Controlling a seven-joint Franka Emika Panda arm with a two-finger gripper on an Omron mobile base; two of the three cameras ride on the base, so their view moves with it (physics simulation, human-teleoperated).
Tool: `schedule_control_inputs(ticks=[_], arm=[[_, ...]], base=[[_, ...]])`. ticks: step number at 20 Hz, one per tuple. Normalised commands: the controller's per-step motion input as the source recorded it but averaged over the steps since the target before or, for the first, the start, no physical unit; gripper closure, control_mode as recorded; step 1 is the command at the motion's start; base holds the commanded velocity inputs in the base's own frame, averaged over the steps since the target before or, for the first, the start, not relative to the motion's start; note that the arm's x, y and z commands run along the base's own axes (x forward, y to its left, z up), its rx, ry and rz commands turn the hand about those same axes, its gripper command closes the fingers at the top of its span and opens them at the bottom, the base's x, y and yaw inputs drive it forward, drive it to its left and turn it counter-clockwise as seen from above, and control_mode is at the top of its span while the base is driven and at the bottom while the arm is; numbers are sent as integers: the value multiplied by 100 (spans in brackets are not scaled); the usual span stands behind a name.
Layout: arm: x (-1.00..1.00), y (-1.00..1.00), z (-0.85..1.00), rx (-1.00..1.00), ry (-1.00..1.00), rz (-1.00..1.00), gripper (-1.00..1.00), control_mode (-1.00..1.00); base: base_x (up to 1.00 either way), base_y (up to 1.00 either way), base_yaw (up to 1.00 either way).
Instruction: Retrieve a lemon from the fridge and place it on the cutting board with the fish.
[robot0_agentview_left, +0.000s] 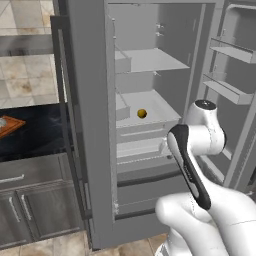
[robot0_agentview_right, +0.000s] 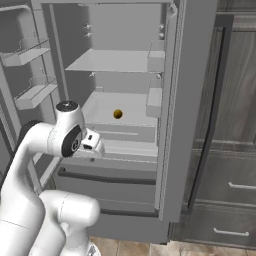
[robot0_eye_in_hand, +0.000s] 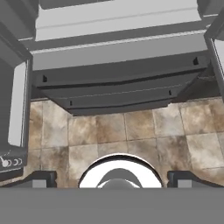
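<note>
The small round dull-yellow lemon (robot0_agentview_left: 142, 113) sits on a pale shelf of the open tall grey fridge (robot0_agentview_left: 95, 125); the pincer (robot0_eye_in_hand: 112, 177) is spread wide and holding nothing; no writing is legible.

No readable text, label, brand, number or sign is showing in any of the three views. One candidate is sitting at the lower left of the hand view: a few small pale marks on a dark panel (robot0_eye_in_hand: 9, 162), looking like rounded symbols or letters, but they are appearing too small and blurred to make out. The fridge (robot0_agentview_left: 95, 125), with both doors standing open in the two base views, is showing plain grey surfaces with no lettering.
</note>
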Motion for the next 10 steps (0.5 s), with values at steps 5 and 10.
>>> schedule_control_inputs(ticks=[5,10], arm=[[-7,0,-33,-1,0,0,-100,-100],[0,0,-4,0,0,0,-100,-100]], base=[[0,0,0],[0,0,0]])
